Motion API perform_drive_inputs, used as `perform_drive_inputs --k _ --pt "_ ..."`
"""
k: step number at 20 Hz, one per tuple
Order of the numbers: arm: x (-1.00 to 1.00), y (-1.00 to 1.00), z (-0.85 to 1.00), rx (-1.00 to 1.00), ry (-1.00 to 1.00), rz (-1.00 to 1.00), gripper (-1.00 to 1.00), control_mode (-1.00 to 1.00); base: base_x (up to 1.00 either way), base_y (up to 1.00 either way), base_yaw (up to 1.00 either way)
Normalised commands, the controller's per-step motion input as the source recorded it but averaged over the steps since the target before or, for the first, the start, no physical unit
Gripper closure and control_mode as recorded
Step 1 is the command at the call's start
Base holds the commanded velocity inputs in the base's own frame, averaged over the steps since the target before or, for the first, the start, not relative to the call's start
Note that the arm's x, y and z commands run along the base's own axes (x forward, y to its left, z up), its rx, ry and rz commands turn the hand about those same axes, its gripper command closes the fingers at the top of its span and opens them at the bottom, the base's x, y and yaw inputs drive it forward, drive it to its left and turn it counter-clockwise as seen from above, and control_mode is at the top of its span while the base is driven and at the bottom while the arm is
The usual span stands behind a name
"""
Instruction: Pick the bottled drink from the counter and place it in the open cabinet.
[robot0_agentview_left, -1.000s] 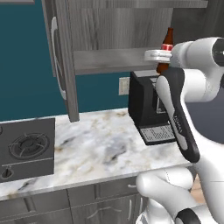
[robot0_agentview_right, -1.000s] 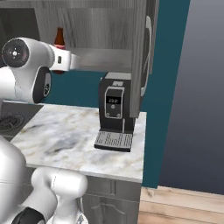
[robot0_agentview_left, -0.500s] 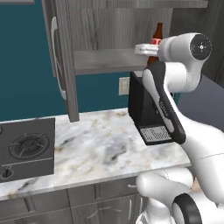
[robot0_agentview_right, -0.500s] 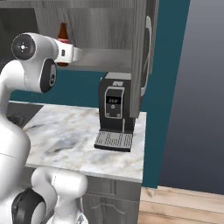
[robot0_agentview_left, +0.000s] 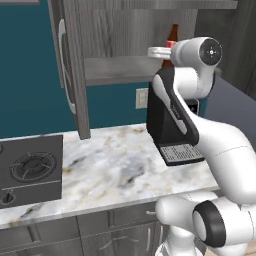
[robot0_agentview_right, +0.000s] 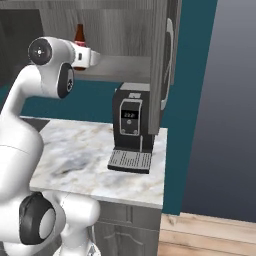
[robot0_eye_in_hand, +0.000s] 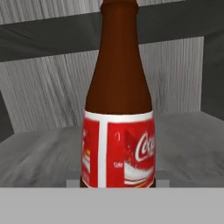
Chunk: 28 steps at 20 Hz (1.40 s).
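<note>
1. The cabinet door (robot0_agentview_left: 70, 70) stands swung wide, leaving the shelf (robot0_agentview_left: 117, 67) reachable.
2. The bottled drink (robot0_eye_in_hand: 119, 105) is upright at shelf height inside the cabinet, ready for setting down.
3. The gripper (robot0_agentview_left: 161, 52) is level beside it; I cannot tell whether its jaws grip the bottle.

The bottled drink (robot0_agentview_left: 173, 37) is showing its neck, shoulder and parts of its label and lower body in the left base view, the hand covering its middle; in the right base view (robot0_agentview_right: 79, 35) it is peeking out the same way. In the hand view (robot0_eye_in_hand: 118, 109) the top edge is cutting off its cap, and its base is lying out of sight. Whether the jaws are gripping it cannot be told. The stove (robot0_agentview_left: 30, 170) is running off the left edge.
</note>
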Motion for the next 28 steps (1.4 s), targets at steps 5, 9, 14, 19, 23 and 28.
perform_drive_inputs --k 5,9,14,19,23,28 --pt "0.29 0.01 -0.08 0.0 -0.08 0.0 1.0 -1.0 0.0 0.0 0.0" --pt "0.27 0.01 -0.2 0.0 -0.19 0.0 1.0 -1.0 0.0 0.0 0.0" --pt "0.13 0.05 -0.05 -0.03 -0.07 0.0 1.0 -1.0 0.0 0.0 0.0" --pt "0.02 0.0 -0.02 -0.01 0.02 0.0 1.0 -1.0 0.0 0.0 0.0" --pt "0.01 0.0 0.0 0.0 0.12 0.0 1.0 -1.0 0.0 0.0 0.0" --pt "0.0 0.04 -0.12 0.0 0.16 0.0 1.0 -1.0 0.0 0.0 0.0"
